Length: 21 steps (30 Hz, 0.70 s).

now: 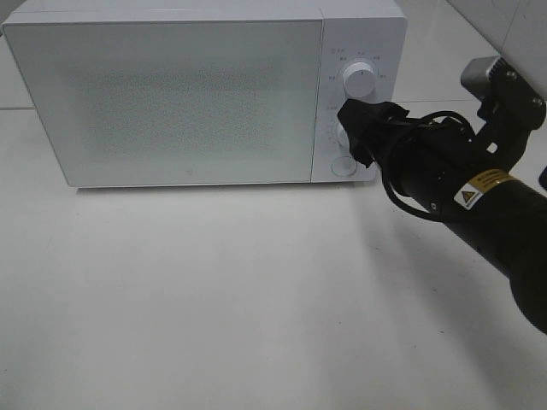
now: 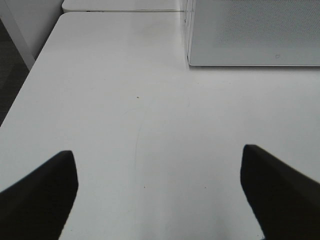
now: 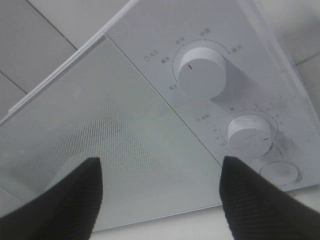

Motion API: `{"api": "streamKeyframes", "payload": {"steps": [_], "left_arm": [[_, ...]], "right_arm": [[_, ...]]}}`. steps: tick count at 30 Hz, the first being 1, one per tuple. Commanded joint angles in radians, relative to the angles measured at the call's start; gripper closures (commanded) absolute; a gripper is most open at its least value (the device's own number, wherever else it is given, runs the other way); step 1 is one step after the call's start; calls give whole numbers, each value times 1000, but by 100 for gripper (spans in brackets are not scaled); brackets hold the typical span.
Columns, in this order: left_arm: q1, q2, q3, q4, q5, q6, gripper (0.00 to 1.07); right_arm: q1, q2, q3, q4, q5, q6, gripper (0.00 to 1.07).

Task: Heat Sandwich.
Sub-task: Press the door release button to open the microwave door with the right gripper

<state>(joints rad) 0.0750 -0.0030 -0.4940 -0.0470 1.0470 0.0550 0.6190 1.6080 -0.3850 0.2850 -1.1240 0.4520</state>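
While parked right up at the control panel of the microwave (image 1: 188, 94), spread wide on the right gripper (image 1: 350, 135) and pinching nothing. Sitting in front of the lower dial (image 3: 249, 134), between the upper dial (image 1: 357, 79) and the round button (image 3: 279, 173). Can't tell whether actually touching that lower dial. Door (image 1: 171, 128) shut, frosted mesh, no seeing through it. Same deal on the left gripper (image 2: 159, 155): spread wide, holding nothing, hovering over the white table (image 2: 125, 100) near the microwave's front corner. Can't tell where the sandwich is, not showing up in any view.
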Motion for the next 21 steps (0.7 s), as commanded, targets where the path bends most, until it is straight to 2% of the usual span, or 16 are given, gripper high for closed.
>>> {"api": "streamKeyframes", "payload": {"steps": [1, 4, 7, 8, 9, 12, 13, 14, 16, 17, 18, 20, 21], "left_arm": [[1, -20, 2, -7, -9, -1, 25], [1, -20, 2, -7, -9, -1, 25], [1, -20, 2, -7, -9, -1, 25], [1, -20, 2, -7, -9, -1, 25], [1, -20, 2, -7, -9, -1, 25], [1, -20, 2, -7, -9, -1, 25], [1, -20, 2, -7, -9, -1, 25], [1, -20, 2, -7, -9, -1, 25], [1, -20, 2, -7, -9, -1, 25], [1, -20, 2, -7, -9, -1, 25], [1, -20, 2, -7, -9, -1, 25], [1, -20, 2, -7, -9, -1, 25], [1, -20, 2, -7, -9, -1, 25]], "right_arm": [[-2, -84, -1, 19, 148, -210, 40], [-2, -128, -1, 54, 236, -312, 40], [-2, -207, -1, 153, 386, -571, 40], [-2, -237, -1, 238, 447, -696, 40], [-2, -237, -1, 238, 447, -696, 40], [-2, -276, -9, 371, 532, -873, 40], [-2, -276, -9, 371, 532, -873, 40], [-2, -290, -23, 446, 592, -1013, 40], [-2, -293, -45, 531, 661, -1143, 40], [-2, -293, -66, 634, 712, -1268, 40], [-2, -293, -66, 634, 712, -1268, 40], [-2, -293, -82, 727, 747, -1379, 40], [-7, -293, -93, 846, 770, -1486, 40]]}}
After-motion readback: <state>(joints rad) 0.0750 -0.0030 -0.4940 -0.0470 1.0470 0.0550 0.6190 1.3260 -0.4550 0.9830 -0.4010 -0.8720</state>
